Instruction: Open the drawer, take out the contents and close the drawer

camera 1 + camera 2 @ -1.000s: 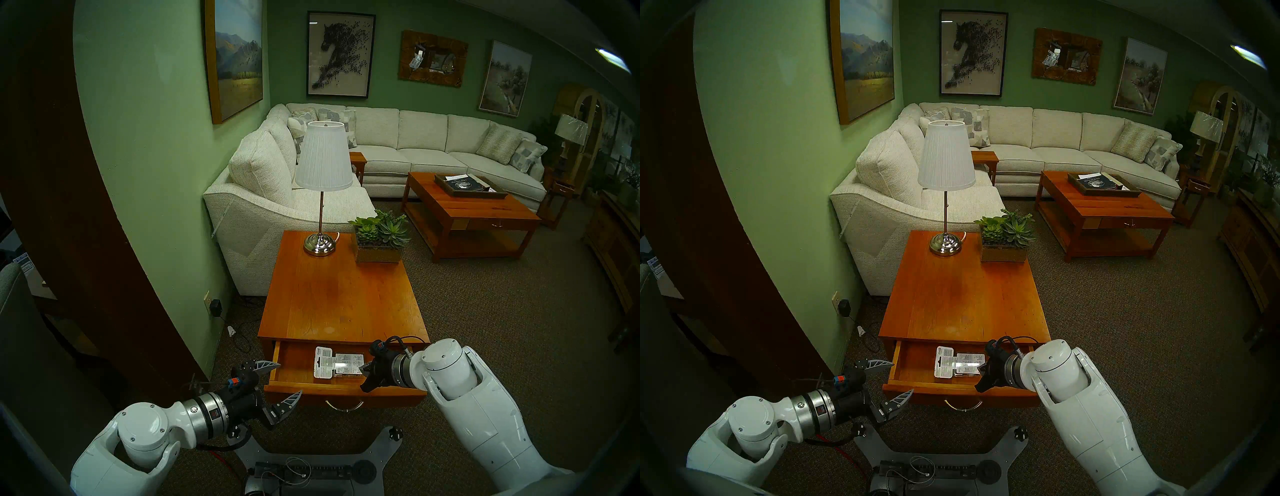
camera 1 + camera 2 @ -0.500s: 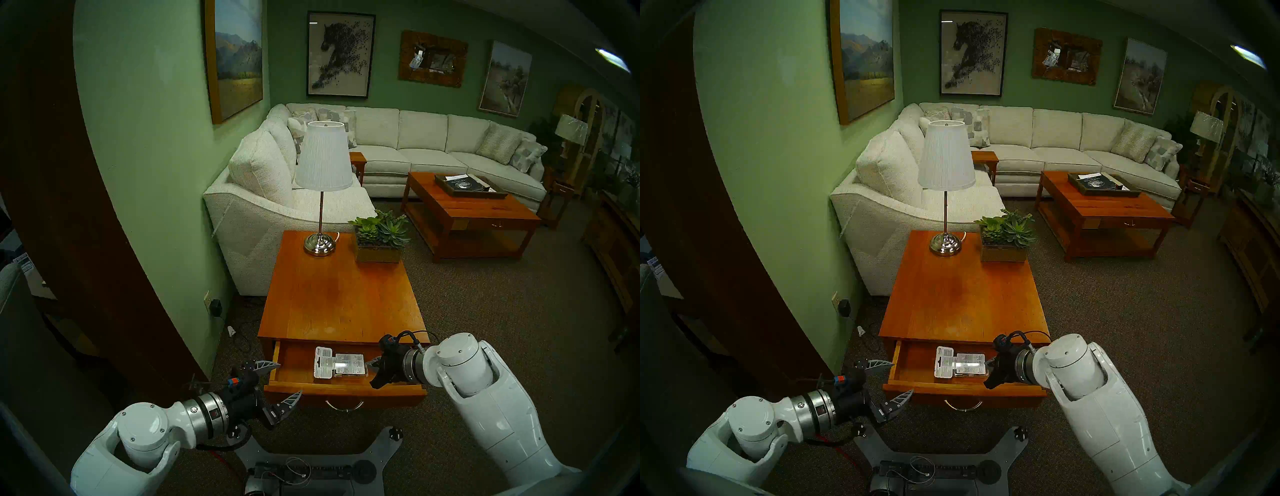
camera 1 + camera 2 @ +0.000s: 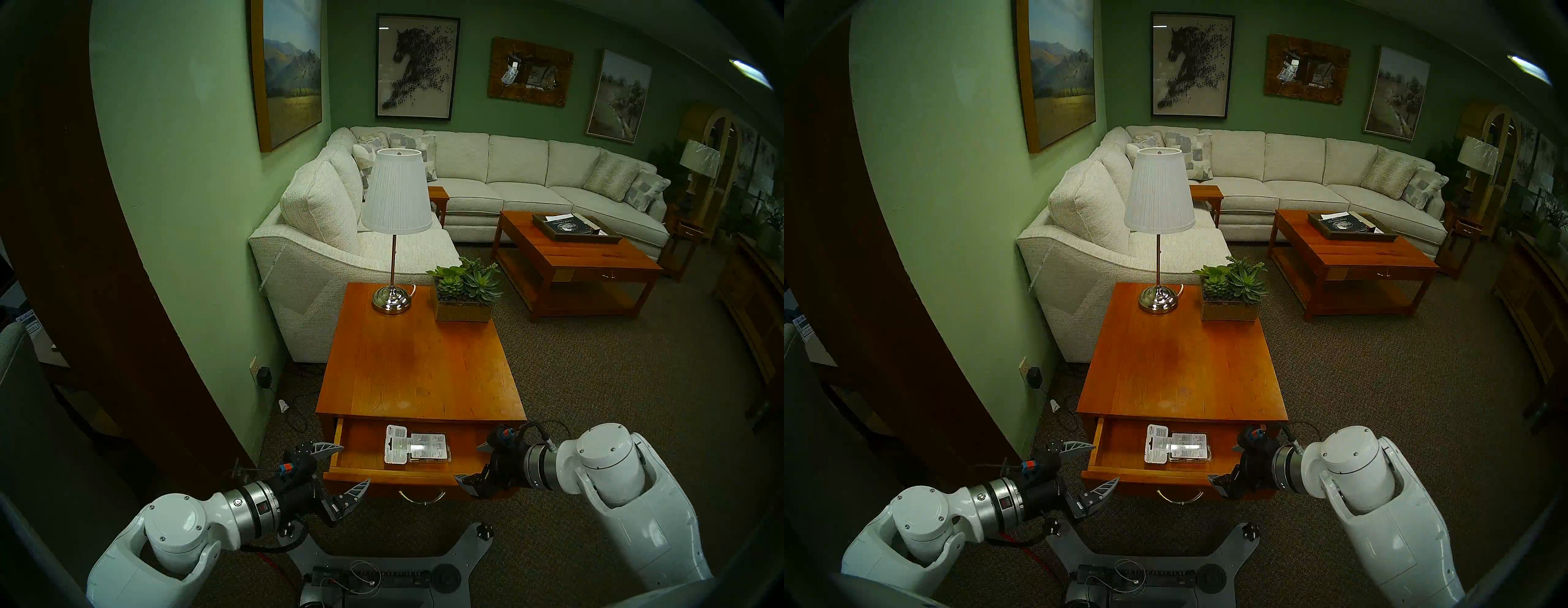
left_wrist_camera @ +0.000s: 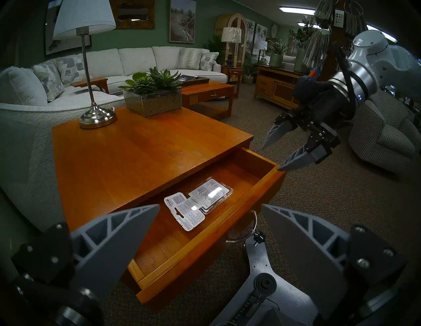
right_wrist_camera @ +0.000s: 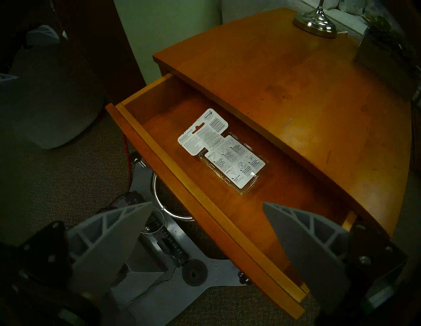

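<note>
Blister pack (image 5: 222, 150): lies flat mid-drawer (image 5: 205, 211); likely light, slick, stiff; pinch an edge.
Grippers: left gripper (image 3: 343, 467) and right gripper (image 4: 276, 154) both spread, empty.

The left claw (image 3: 343, 466) is wide open and empty, its two grey fingers (image 4: 118, 232) spread far apart, and the left arm reaches forward with the wrist a little tilted downward. The right claw (image 3: 473, 463) is also open and holds nothing, pointing down and toward the left side from a bent white arm
</note>
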Robot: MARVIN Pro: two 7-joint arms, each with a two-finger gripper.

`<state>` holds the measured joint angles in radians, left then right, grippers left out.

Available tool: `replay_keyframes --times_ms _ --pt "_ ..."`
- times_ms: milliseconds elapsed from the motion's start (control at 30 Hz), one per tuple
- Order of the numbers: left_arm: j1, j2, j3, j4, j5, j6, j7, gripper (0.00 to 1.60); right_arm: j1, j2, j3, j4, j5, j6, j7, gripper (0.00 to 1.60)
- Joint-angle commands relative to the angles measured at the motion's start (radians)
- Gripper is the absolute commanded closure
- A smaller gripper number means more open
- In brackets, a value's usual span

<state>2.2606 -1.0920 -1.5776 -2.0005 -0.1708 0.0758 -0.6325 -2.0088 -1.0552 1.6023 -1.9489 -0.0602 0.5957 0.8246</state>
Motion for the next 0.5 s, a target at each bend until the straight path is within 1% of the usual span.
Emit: replay_keyframes --times_ms 0,33,67,100,133,200,233,300,367,433,467 --pt "-0.005 0.002 -0.004 -0.028 0.0 -0.005 -0.001 0.0 -0.131 -0.006 0.111 -0.128 0.042 -0.062 0.003 0.0" --pt "-0.005 0.002 -0.004 -0.028 0.0 -0.005 -0.001 0.0 -0.117 -0.014 0.111 -0.113 0.046 -0.07 0.013 0.0" --pt "-0.005 0.002 -0.004 -0.028 0.0 -0.005 -0.001 0.0 -0.147 -0.022 0.13 -0.135 0.049 -0.082 0.006 0.0" --pt "-0.005 0.002 -0.004 -0.029 0.0 -0.004 -0.001 0.0 -0.153 -0.028 0.137 -0.137 0.049 -0.088 0.007 0.0" --pt "-0.004 0.002 -0.004 -0.029 0.001 -0.004 -0.001 0.0 -0.176 -0.035 0.151 -0.15 0.054 -0.103 0.0 0.0" --pt "-0.004 0.002 -0.005 -0.03 0.001 -0.004 0.0 0.0 -0.19 -0.048 0.163 -0.156 0.053 -0.119 0.0 0.0" --pt "-0.004 0.001 -0.005 -0.03 0.001 -0.004 0.0 0.0 -0.21 -0.051 0.172 -0.166 0.06 -0.133 -0.011 0.0" --pt "-0.002 0.01 -0.002 -0.036 0.004 0.002 -0.008 0.0 -0.217 -0.059 0.178 -0.168 0.059 -0.145 -0.011 0.0" --pt "-0.003 0.01 0.006 -0.043 0.011 0.032 -0.004 0.0 -0.221 -0.064 0.18 -0.168 0.059 -0.153 -0.012 0.0" --pt "-0.008 0.006 0.01 -0.043 0.013 0.041 0.0 0.0 -0.223 -0.065 0.181 -0.169 0.06 -0.157 -0.013 0.0" --pt "-0.021 -0.001 0.016 -0.04 0.003 0.076 0.002 0.0 -0.224 -0.066 0.181 -0.168 0.06 -0.159 -0.014 0.0"
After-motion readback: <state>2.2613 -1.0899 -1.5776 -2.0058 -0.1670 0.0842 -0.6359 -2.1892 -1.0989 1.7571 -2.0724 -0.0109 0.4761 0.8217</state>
